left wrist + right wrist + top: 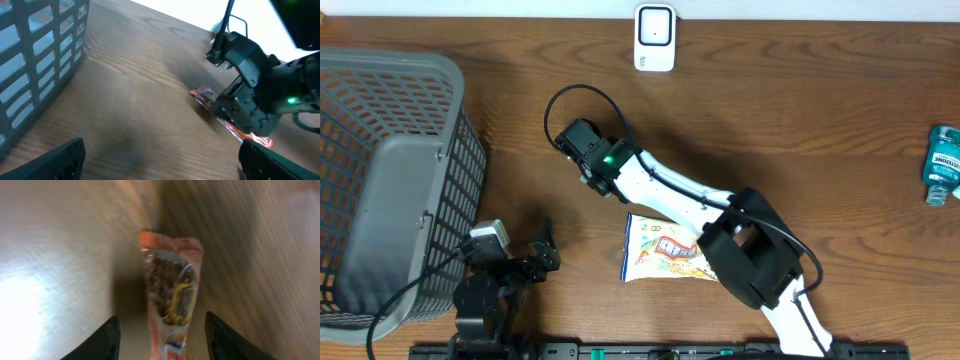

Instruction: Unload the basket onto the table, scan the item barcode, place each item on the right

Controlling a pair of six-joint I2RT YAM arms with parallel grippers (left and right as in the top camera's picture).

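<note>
Packet (170, 285), orange, is between the right jaws (161, 320), which are spread, one finger on each side, not touching it. It rests on the surface (60, 240). Left jaws (161, 150) are spread wide; a basket (40, 60) stands to their left.

A basket (390, 180) sits at the left of the tabletop (800, 110), with the left fingers (55, 160) just right of it at the near edge. A scanner (654, 38) stands far centre and a bottle (942, 165) lies far right. One packet (658, 252) lies near centre, partly under the right arm (670, 190). A second packet (172, 290) lies between the right fingers (107, 340).
</note>
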